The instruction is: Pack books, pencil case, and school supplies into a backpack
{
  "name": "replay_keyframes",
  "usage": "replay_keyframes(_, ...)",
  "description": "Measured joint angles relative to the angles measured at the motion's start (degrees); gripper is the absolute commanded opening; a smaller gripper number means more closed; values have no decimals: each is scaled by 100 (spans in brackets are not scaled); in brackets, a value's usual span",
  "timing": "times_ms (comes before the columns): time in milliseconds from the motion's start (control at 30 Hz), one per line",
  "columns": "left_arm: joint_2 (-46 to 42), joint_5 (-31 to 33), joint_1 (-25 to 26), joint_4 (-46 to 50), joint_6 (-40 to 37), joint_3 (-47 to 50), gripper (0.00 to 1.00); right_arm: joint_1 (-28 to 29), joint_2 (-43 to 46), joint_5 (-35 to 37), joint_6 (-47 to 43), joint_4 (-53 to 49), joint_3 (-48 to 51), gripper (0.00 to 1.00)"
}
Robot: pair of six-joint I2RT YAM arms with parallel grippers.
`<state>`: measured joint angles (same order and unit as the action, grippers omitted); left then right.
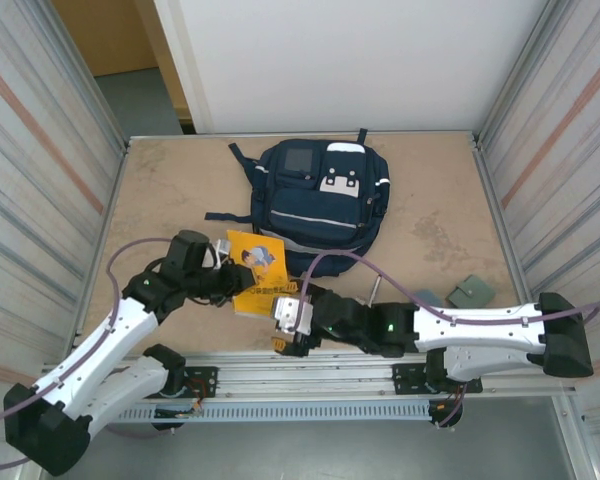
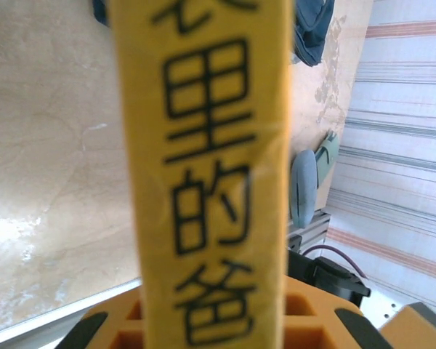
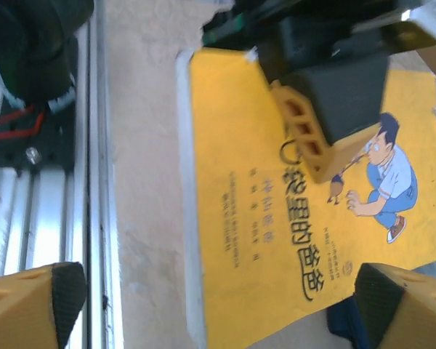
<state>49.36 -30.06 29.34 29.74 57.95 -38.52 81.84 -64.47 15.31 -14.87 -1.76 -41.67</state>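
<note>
Book (image 1: 258, 268), yellow-orange with a cartoon cover, is sitting just in front of the backpack (image 1: 322, 192), its far corner meeting the backpack's near-left corner. Backpack is lying flat on the worktop (image 1: 430, 220), front panel up, straps trailing off its left side. Left hand (image 1: 227, 273) is clamping the book's edge on the side away from the backpack's right half; in the left wrist view the book is running edge-on between the orange fingers (image 2: 116, 327), and in the right wrist view one orange finger (image 3: 305, 138) is pressing on the cover. Right hand (image 1: 282, 320) is hanging over the book's near edge, further from the backpack than the book, with fingers (image 3: 58, 298) spread wide and gripping nothing. Pencil case (image 1: 431, 297) is lying well to the near right of the backpack, a greenish pouch (image 1: 472, 292) just beside it. Slim pen (image 1: 373, 289) is lying near the backpack's near-right corner.
</note>
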Motion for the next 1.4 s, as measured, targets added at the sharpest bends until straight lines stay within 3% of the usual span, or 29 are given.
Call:
replay_keyframes(233, 387, 28, 671, -334, 511, -92, 6, 197, -461, 1329, -717, 702, 122, 99)
replay_keyframes(400, 581, 328, 973, -706, 905, -92, 4, 304, -837, 2076, -859, 1668, 407, 89)
replay_keyframes(533, 702, 494, 979, -791, 1200, -184, 4, 328, -859, 2494, -828, 2085, 527, 83)
replay_keyframes(667, 793, 721, 981, -684, 1314, -455, 2, 328, -866, 2903, -807, 2323, 560, 72)
replay_keyframes(767, 765, 922, 986, -636, 1399, -564, 1, 339, -866, 3045, -811, 2404, 621, 68)
replay_keyframes(900, 664, 1222, 984, -420, 1637, -575, 2, 382, -903, 3187, -820, 2413, 667, 45)
replay_keyframes(1067, 651, 1335, 984, -385, 1871, -575, 7, 431, -1043, 3187, -831, 2446, 669, 28)
replay_keyframes(1267, 658, 1263, 981, -431, 1945, -573, 11, 400, -1248, 3298, -809, 2570, 667, 30)
replay_keyframes(1400, 704, 1213, 1045, -468, 1989, -573, 13, 321, -1416, 3414, -798, 2750, 662, 18)
